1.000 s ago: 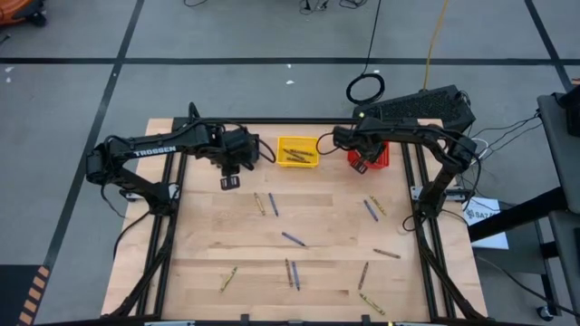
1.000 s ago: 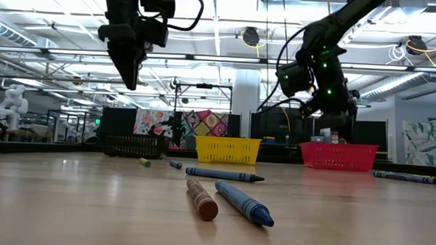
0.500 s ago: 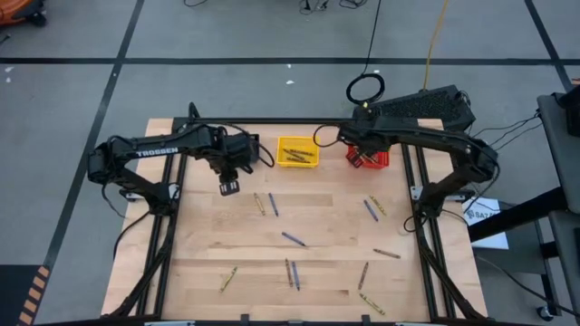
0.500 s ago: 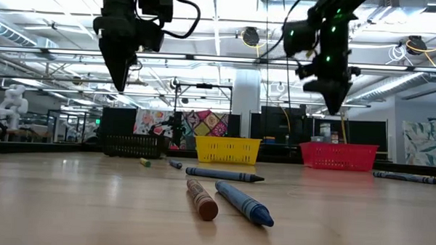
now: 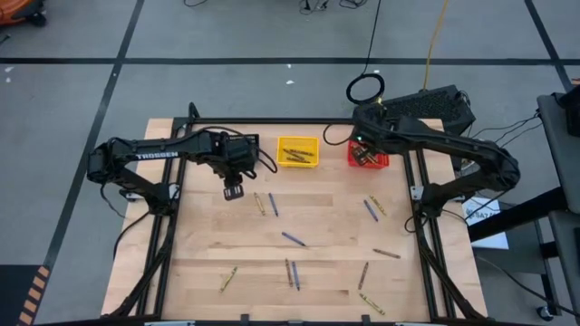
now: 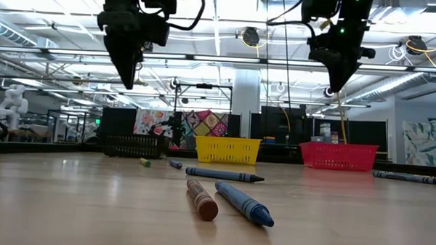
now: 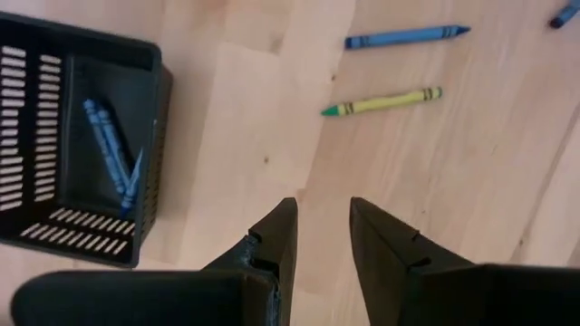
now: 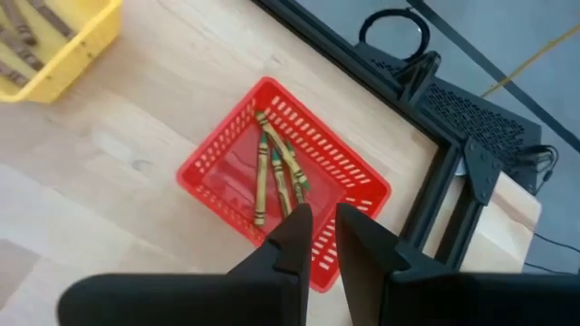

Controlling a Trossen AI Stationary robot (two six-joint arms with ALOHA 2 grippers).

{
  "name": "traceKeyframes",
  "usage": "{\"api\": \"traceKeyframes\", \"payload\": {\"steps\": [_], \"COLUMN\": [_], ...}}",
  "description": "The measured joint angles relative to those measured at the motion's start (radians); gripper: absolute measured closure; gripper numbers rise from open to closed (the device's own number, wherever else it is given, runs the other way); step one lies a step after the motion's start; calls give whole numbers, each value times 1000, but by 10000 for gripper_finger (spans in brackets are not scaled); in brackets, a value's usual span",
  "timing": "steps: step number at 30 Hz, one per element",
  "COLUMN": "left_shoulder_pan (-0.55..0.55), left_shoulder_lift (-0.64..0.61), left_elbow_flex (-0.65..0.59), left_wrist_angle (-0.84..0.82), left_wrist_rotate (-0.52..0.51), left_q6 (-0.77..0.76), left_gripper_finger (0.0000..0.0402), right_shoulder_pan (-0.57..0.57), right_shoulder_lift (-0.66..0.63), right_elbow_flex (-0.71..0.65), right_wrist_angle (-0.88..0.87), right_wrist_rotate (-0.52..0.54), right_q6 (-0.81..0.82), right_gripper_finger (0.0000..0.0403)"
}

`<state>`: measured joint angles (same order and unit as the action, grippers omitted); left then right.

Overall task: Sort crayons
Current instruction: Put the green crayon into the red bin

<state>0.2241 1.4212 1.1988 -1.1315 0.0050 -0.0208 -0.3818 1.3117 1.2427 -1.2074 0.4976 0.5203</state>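
Several blue, yellow-olive and brown crayons [image 5: 292, 239] lie flat and scattered on the wooden table. My left gripper [image 7: 322, 204] hangs open above bare wood. It is beside a black bin [image 7: 82, 154] that holds blue crayons [image 7: 109, 149], and a yellow-olive crayon [image 7: 382, 101] and a blue crayon [image 7: 405, 36] lie ahead of it. My right gripper [image 8: 322, 210] hovers high over the red bin [image 8: 353, 177], where yellow-olive crayons [image 8: 276, 172] lie. Its fingers stand a narrow gap apart, with nothing between them. A yellow bin [image 5: 297, 151] holds brown crayons.
The three bins stand in a row along the table's far edge. A black frame rail [image 5: 272, 122] borders the far side and both side edges. A brown crayon [image 6: 201, 198] and a blue crayon [image 6: 244, 203] lie near the table's front edge.
My right gripper has risen from inside the red bin to well above it, rolling as it went, with its finger gap unchanged. My left gripper has drifted slightly toward the table's near edge.
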Motion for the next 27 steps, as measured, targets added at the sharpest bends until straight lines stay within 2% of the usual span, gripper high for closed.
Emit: {"api": "traceKeyframes", "payload": {"steps": [8, 15, 18, 24, 27], "left_shoulder_pan": [-4, -4, -17, -84, -136], "left_shoulder_lift": [0, 0, 0, 0, 0], "left_elbow_flex": [0, 0, 0, 0, 0], "left_wrist_angle": [-8, -16, -34, -112, -116], "left_wrist_rotate": [-7, 69, 70, 70, 70], "left_q6": [3, 47, 106, 248, 261], "left_gripper_finger": [306, 306, 306, 306, 306], "right_shoulder_pan": [34, 51, 64, 90, 98], "right_shoulder_lift": [-4, -4, -4, -4, -4], "right_elbow_flex": [0, 0, 0, 0, 0], "right_wrist_angle": [-1, -4, -5, -26, -39], "right_wrist_rotate": [-1, 0, 1, 2, 4], "right_q6": [0, 47, 51, 75, 94], "right_gripper_finger": [362, 362, 362, 362, 362]}}
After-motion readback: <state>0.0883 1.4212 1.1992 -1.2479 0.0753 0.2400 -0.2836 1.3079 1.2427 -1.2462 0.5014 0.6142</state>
